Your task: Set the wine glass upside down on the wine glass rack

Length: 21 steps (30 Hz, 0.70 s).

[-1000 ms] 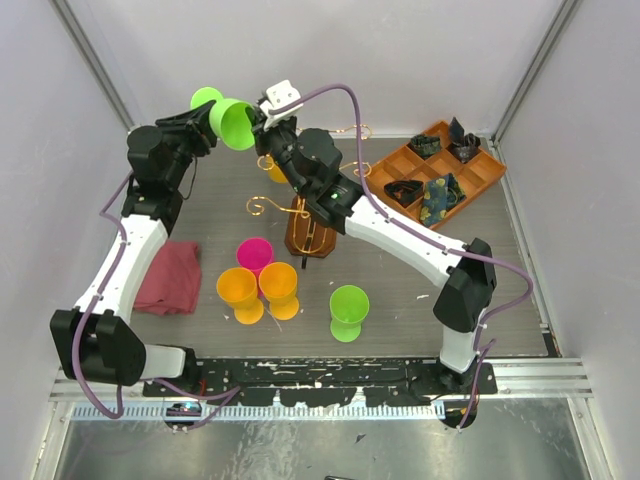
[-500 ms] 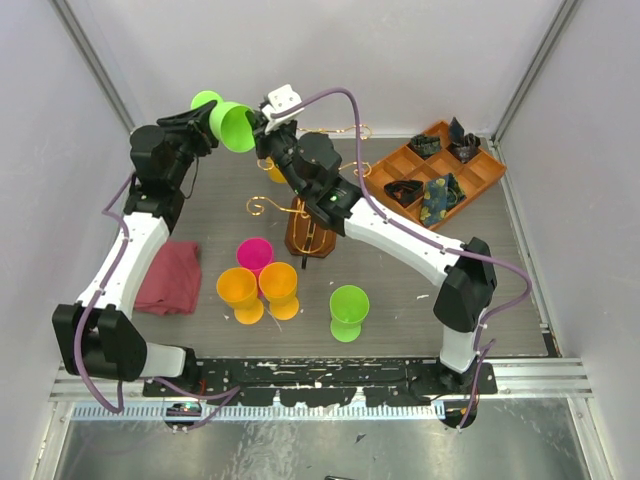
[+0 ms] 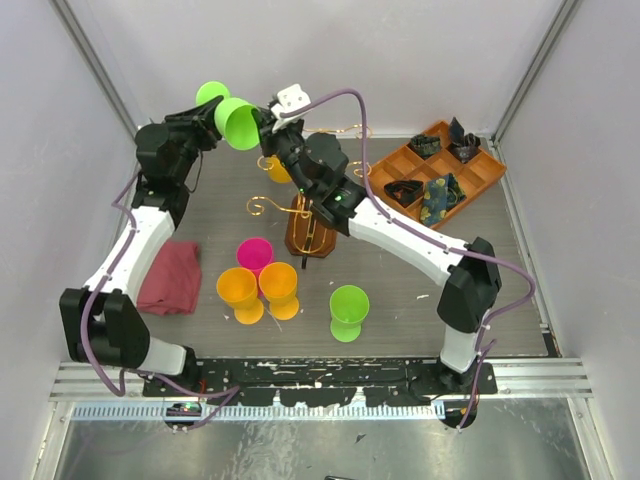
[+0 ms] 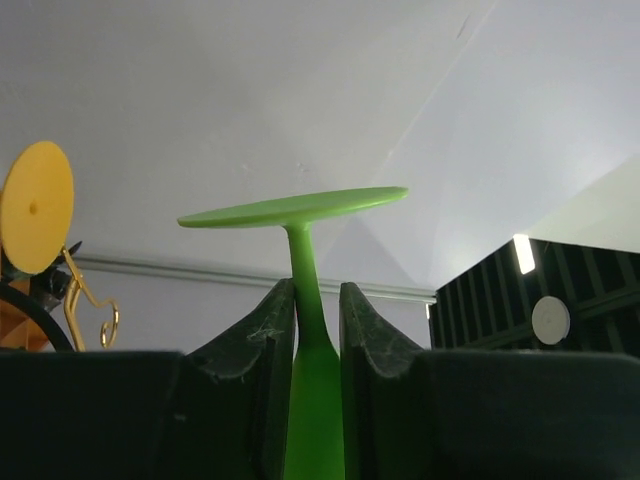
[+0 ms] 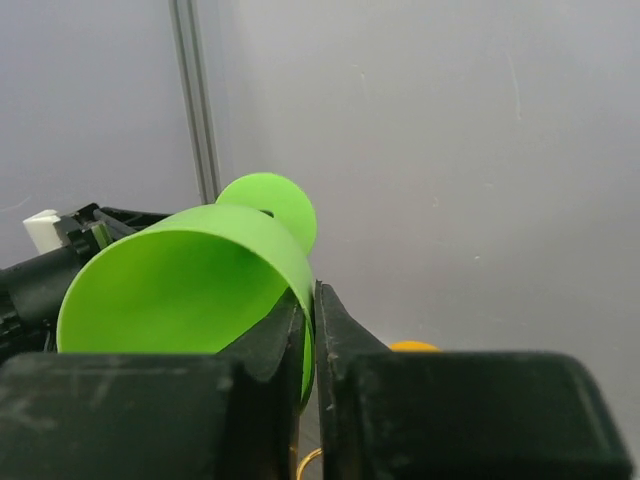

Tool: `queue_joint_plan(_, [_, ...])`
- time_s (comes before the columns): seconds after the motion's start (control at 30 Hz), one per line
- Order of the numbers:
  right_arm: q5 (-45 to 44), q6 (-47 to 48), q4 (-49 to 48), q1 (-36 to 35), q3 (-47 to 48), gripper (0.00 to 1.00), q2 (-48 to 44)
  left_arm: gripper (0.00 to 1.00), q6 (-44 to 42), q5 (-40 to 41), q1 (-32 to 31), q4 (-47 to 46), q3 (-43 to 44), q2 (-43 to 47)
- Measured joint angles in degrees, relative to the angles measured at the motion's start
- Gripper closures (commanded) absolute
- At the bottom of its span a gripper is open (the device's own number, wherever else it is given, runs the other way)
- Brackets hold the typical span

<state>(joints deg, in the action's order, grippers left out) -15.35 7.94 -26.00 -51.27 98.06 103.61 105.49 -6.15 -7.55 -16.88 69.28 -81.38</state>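
Looks like mid-handover: green wine glass [image 3: 235, 122] aloft, rear-left of wine glass rack [image 3: 310, 232], left pincer [image 4: 317, 300] closing on stem, right pincer [image 5: 310, 320] nipping bowl rim; next, one lets go, glass inverted onto rack.

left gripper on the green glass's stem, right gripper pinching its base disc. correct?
Not quite. The left gripper is closing on the stem of the green glass, but the right gripper pinches the bowl's rim, not the base disc. The right wrist view shows it.
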Motion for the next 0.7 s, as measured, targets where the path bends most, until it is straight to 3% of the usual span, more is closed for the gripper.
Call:
queue_joint_plan(0.2, [0.7, -1.11, 0.35, -1.07, -3.48, 0.43, -2.29, 1.0, -0.74, -1.29, -0.11, -7.3, 0.04, -2.64])
queue_joint_plan(0.37, [-0.37, -1.03, 0.96, -1.51, -6.91, 0.24, -5.57, 1.0, -3.3, -2.64, 0.0, -15.43, 2.6, -7.41])
queue_joint_plan(0.5, [-2.49, -0.59, 2.14, -1.51, -9.73, 0.14, -9.35, 1.0, -5.03, -4.28, 0.98, -21.99, 4.5, -10.45])
queue_joint_plan(0.7, [-7.91, 1.62, 6.43, -1.51, -12.83, 0.09, -16.17, 1.0, -10.67, -7.28, 6.03, -30.84, 6.19, -12.5])
